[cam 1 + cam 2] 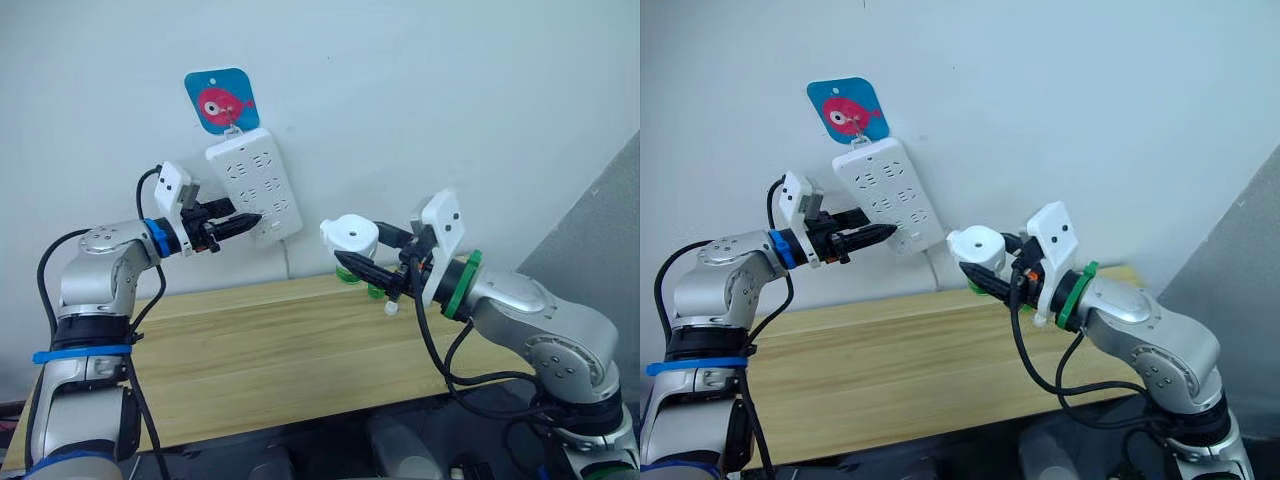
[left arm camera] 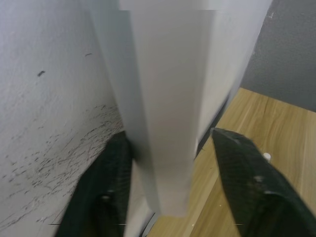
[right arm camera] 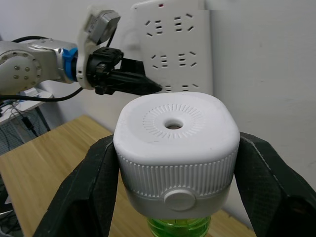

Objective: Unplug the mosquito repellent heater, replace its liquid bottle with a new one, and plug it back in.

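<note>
- R gripper [image 1: 985,272] clamps the mosquito repellent heater [image 1: 350,236], fingers on two opposite flanks of the white body; in the R wrist view both black fingers [image 3: 89,192] press flat on its ribbed lower band.
- Heater is unplugged, held in air above the far edge of the wooden table [image 1: 280,350], well apart from the power strip [image 1: 254,185], which lies toward the robot's left of it.
- Heater's round vent hole [image 3: 173,125] faces up and a bit toward the wrist cam; long axis roughly vertical, green liquid bottle [image 3: 177,228] hanging under the body, just past the fingertips.
- Round button [image 3: 180,199] on the band faces back along the R gripper's fingers.
- Prongs: can't tell which way they point.
- Open room: free air all round the heater; wall behind it bare; a second green bottle and a small white piece on the table top below, near edge clear of both arms.
- L gripper [image 1: 240,222] is spread, fingers straddling the lower end of the power strip; L wrist view shows one finger [image 2: 106,190] wall-side touching the strip's edge, the other [image 2: 249,175] standing off its front face w/ a gap.
- Strip hangs tilted on the wall under a blue fish hook plaque [image 1: 222,100]; its cord [image 1: 287,262] drops just below the L fingertips.
</note>
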Action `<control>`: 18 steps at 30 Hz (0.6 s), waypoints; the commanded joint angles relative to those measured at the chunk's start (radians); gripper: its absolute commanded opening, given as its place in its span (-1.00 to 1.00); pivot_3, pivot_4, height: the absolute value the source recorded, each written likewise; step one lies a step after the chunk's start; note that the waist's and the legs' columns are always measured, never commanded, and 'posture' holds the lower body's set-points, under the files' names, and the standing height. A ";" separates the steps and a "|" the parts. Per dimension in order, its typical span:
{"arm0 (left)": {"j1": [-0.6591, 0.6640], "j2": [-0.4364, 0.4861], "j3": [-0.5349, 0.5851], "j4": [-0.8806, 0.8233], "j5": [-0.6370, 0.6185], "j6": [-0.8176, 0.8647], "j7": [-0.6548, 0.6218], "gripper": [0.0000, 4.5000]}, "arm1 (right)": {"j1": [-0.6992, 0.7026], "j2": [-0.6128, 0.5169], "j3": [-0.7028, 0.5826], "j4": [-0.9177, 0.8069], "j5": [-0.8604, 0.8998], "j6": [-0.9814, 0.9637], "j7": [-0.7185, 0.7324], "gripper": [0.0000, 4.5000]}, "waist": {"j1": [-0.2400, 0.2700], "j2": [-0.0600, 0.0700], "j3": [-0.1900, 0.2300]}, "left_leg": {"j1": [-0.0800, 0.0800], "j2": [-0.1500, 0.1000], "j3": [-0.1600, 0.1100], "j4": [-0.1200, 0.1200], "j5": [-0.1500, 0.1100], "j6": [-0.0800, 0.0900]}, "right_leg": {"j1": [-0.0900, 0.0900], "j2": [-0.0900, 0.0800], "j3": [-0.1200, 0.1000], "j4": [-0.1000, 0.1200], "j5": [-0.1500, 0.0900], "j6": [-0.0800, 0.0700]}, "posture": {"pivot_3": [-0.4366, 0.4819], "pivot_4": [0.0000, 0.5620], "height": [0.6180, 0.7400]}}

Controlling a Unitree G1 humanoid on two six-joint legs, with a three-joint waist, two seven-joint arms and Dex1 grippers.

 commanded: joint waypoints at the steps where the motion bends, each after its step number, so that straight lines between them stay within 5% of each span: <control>1: -0.040 -0.013 0.006 -0.028 -0.020 -0.010 -0.003 -0.35 | -0.040 0.027 0.027 0.014 -0.041 -0.034 0.021 0.30 | 0.002 0.000 0.000 | 0.000 0.000 0.000 0.000 0.000 0.000 | 0.000 0.000 0.000 0.000 0.000 0.000 | -0.60 -0.67 1.00; 18: -0.015 -0.023 0.029 -0.105 -0.045 0.066 0.052 -0.43 | -0.322 0.266 0.164 0.340 -0.332 0.007 -0.058 0.30 | 0.007 -0.001 -0.001 | -0.001 -0.002 -0.006 0.002 0.000 0.000 | 0.002 -0.002 -0.005 0.001 0.003 -0.004 | -0.54 -0.70 1.00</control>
